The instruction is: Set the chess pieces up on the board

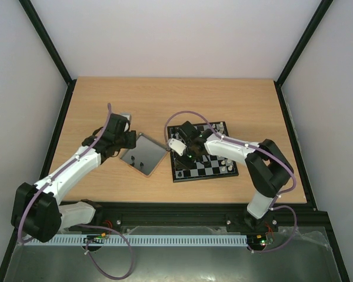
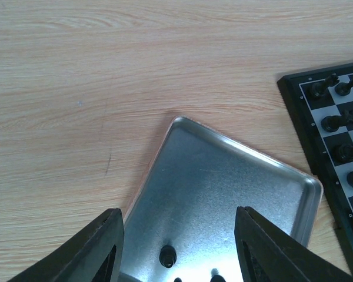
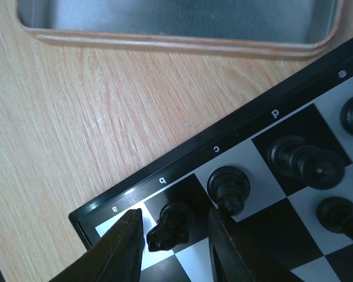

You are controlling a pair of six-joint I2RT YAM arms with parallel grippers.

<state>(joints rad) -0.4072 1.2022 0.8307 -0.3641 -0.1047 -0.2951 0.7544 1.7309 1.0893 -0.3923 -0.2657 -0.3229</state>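
The board (image 1: 206,171) lies right of centre with black chess pieces along its left side and pale ones at its far right. My right gripper (image 3: 175,216) is at the board's near-left corner (image 3: 241,132). Its fingers stand open on either side of a black knight (image 3: 172,228) on the b square. A gap shows on the right side of the knight. A black piece (image 3: 228,188) stands on the c square beside it. My left gripper (image 2: 177,214) hangs open over the tray (image 2: 223,176), nothing between its fingers. A black piece (image 2: 167,255) stands in the tray below.
The grey metal tray (image 1: 144,154) sits just left of the board, turned diagonally. Its rim (image 3: 165,41) runs close to the board's edge. Bare wooden table lies behind both. Black frame posts stand at the table's sides.
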